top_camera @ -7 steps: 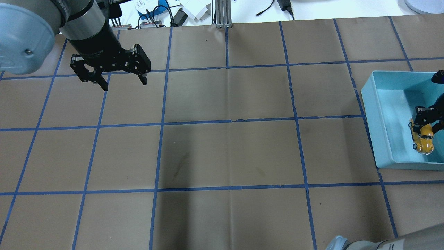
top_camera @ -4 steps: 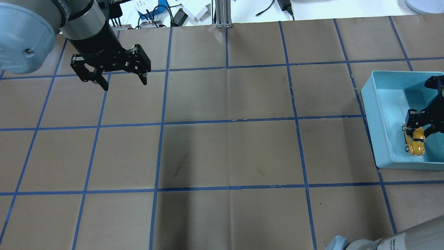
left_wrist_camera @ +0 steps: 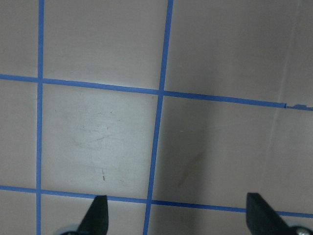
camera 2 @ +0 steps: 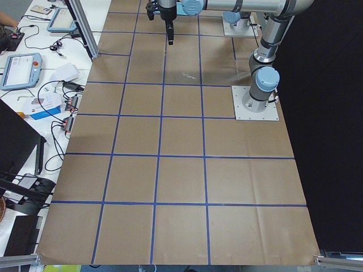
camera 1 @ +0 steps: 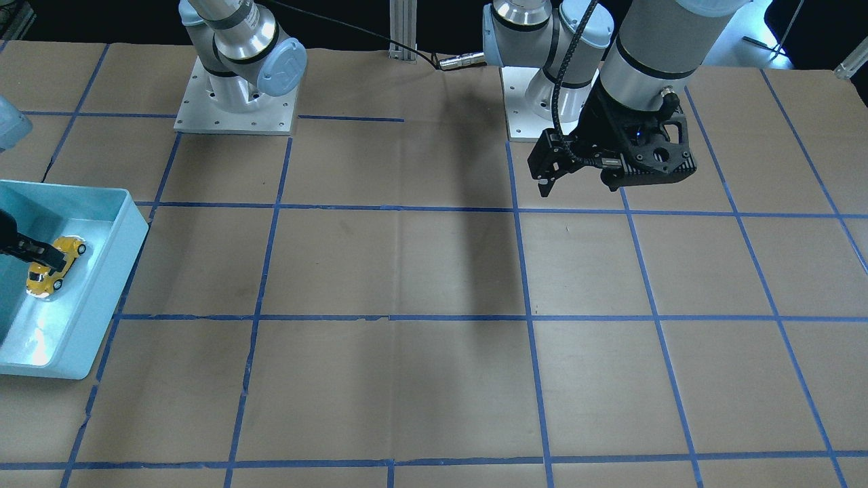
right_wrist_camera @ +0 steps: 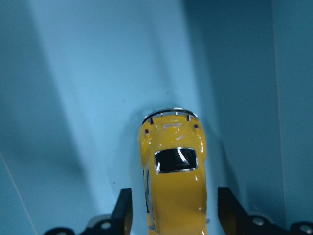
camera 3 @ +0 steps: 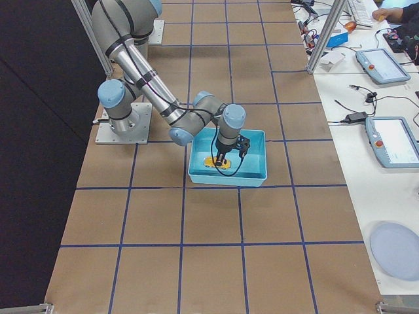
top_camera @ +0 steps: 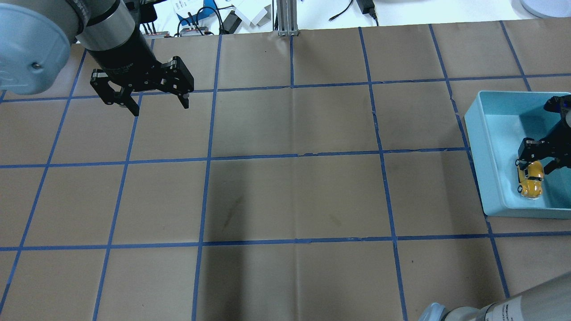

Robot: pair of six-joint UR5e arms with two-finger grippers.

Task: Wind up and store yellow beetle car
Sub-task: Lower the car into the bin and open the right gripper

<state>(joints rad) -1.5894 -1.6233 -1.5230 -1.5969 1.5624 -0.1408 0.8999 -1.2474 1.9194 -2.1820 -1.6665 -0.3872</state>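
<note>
This is looking like a robotics lab. A pair of grey jointed arms (camera 3: 141,72) are standing bolted to metal plates (camera 1: 203,120) on a wide bench (top_camera: 294,125), which is wearing brown paper taped off in a blue grid. Teach pendants (camera 3: 391,140) are lying on a white side table (camera 3: 330,176) just beside it, with cables (camera 3: 357,116) trailing among them. An aluminium frame post (top_camera: 283,18) is rising at the bench's edge, a black backdrop (camera 2: 329,141) is closing off the robot's side, and a person's hand (camera 3: 386,13) is resting on the side table.
</note>
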